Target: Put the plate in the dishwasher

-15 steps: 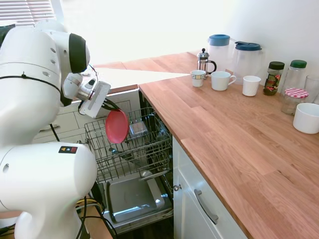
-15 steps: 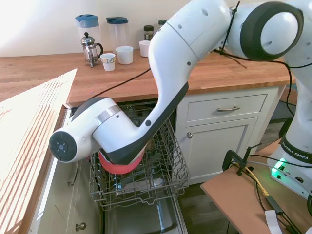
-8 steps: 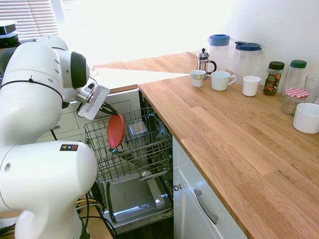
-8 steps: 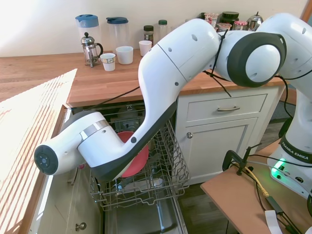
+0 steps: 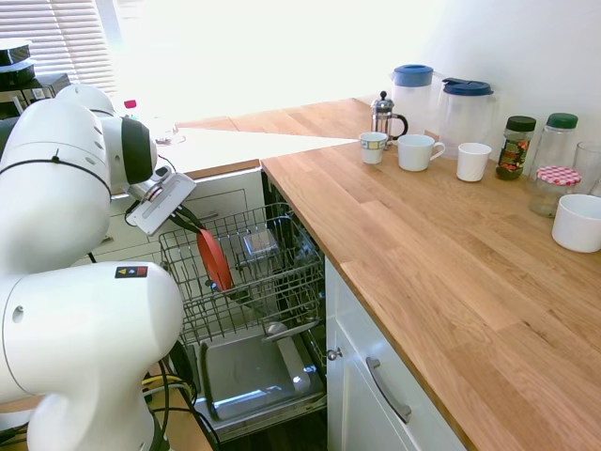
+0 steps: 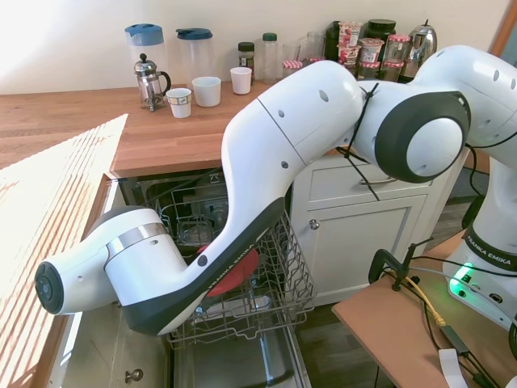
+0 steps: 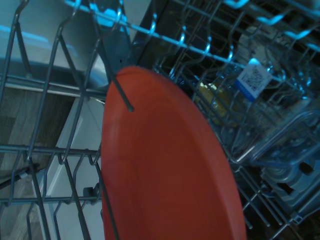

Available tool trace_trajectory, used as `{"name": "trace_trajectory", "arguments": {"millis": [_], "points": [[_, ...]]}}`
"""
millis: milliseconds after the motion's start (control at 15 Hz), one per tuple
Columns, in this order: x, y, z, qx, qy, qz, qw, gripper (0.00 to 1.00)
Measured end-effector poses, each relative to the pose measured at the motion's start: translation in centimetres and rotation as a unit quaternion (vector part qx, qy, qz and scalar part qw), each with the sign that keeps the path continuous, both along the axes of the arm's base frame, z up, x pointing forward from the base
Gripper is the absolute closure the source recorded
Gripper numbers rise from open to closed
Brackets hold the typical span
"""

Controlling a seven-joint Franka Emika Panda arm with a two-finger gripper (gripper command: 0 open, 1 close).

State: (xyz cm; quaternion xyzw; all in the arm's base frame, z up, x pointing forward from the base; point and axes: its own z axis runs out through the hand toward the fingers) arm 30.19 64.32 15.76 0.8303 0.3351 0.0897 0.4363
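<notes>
Since half a second ago the arm has swung lower and further left in the first exterior view, and the plate (image 5: 214, 259) has turned from a slanted oval to nearly edge-on, dropping down among the wires of the rack (image 5: 282, 287). It now stands almost upright in the left part of the rack, which is pulled out over the open door (image 5: 246, 374) of the dishwasher (image 5: 272, 319). In the second exterior view only a red sliver of the plate (image 6: 237, 271) shows under the arm. Close up, a rack tine crosses the plate (image 7: 165, 170). The gripper (image 5: 194, 224) reaches the plate's upper edge, its dark fingers closed on the rim. On the counter (image 5: 451, 254) to the right, mugs (image 5: 419, 151) and jugs (image 5: 465, 111) stand well apart from the rack.
</notes>
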Motion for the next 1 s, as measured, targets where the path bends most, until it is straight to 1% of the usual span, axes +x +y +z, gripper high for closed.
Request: {"name": "trace_trajectory", "arguments": {"millis": [267, 333, 533, 667, 800, 933, 1000], "points": [[0.7, 0.1, 0.5, 0.001, 0.018, -0.016, 0.9997, 0.0], [0.6, 0.2, 0.7, 0.002, 0.028, -0.022, 0.9994, 0.0], [0.5, 0.6, 2.2, 0.005, 0.047, -0.036, 0.9982, 0.0], [0.8, 1.0, 4.3, 0.01, 0.05, -0.043, 0.9977, 0.0], [2.0, 1.1, 6.7, 0.02, 0.053, -0.055, 0.9969, 0.0], [3.8, 0.9, 10.0, 0.038, 0.054, -0.073, 0.9951, 0.0], [5.0, 0.5, 12.3, 0.05, 0.053, -0.085, 0.9937, 0.0]]}}
